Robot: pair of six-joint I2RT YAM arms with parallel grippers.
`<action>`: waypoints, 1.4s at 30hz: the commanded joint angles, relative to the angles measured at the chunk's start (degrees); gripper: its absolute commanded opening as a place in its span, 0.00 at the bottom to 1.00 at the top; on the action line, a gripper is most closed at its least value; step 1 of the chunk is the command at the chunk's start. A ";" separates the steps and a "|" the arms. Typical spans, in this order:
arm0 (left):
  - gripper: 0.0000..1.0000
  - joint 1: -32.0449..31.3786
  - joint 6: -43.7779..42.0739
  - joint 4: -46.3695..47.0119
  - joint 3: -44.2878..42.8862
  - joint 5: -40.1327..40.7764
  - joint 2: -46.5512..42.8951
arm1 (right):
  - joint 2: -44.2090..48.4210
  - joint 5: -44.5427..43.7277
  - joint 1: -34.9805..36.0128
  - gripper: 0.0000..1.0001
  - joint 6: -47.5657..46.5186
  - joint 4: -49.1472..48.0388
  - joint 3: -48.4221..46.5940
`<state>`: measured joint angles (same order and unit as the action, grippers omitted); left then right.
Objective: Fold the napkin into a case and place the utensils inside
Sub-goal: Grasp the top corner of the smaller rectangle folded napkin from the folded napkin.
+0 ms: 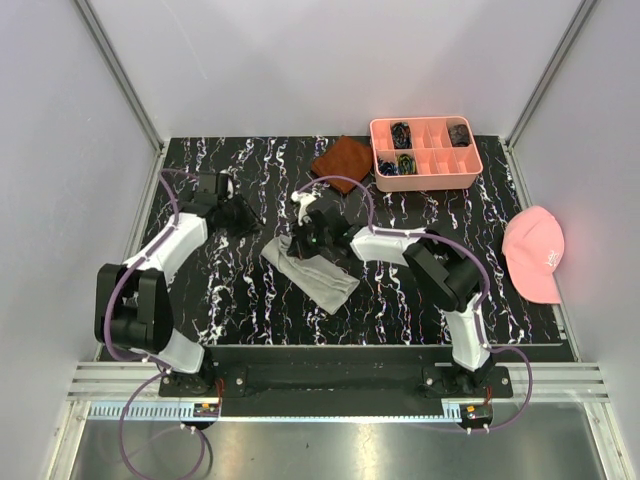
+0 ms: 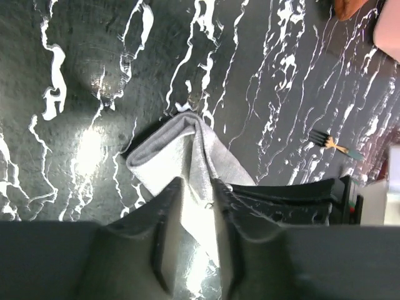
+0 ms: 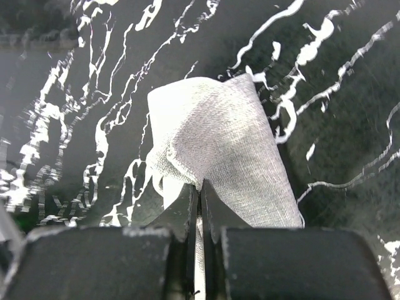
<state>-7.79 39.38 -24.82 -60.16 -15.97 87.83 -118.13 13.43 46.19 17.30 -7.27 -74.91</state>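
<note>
On worktop point(image 1: 480, 260), R gripper point(image 3: 200, 186) jaws clamped on napkin point(image 1: 318, 275) end, L gripper point(image 2: 199, 187) jaws apart; folding step, next prob. needs end laid over squarely.

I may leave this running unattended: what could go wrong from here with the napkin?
1. The right gripper is shut on just the raised end of the napkin; a pull could drag or unfold the layered strip.
2. The left gripper is open with its fingertips still short of the napkin's end, and closing on it may catch only one layer.
3. A fork lies apart from the napkin and might get knocked away during folding.
</note>
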 commanded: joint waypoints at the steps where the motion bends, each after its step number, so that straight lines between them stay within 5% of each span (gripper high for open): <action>1: 0.24 -4.42 -1.84 -0.23 0.93 9.19 0.93 | 3.78 3.26 -2.51 0.00 10.27 2.08 -2.34; 10: 0.18 -12.86 -3.69 -4.79 -5.66 18.60 8.58 | 4.04 5.99 -4.45 0.00 15.39 2.26 -1.64; 30: 0.35 -18.75 -5.98 -12.09 -12.17 26.16 15.61 | 3.69 7.22 -4.45 0.00 16.54 1.11 -1.64; 33: 0.31 -18.75 -6.24 -12.80 -12.87 26.78 16.84 | 3.52 7.22 -4.45 0.00 16.71 1.03 -1.73; 39: 0.04 -18.75 -5.80 -12.71 -13.49 26.95 16.59 | 2.90 6.35 -3.83 0.00 16.10 2.34 -2.43; 42: 0.00 -18.32 -5.01 -11.58 -12.79 26.78 13.87 | 2.73 5.73 -3.57 0.00 15.66 3.13 -3.13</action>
<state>-26.39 33.91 -37.87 -71.29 9.23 105.08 -117.91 19.57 41.76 33.52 -4.58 -75.18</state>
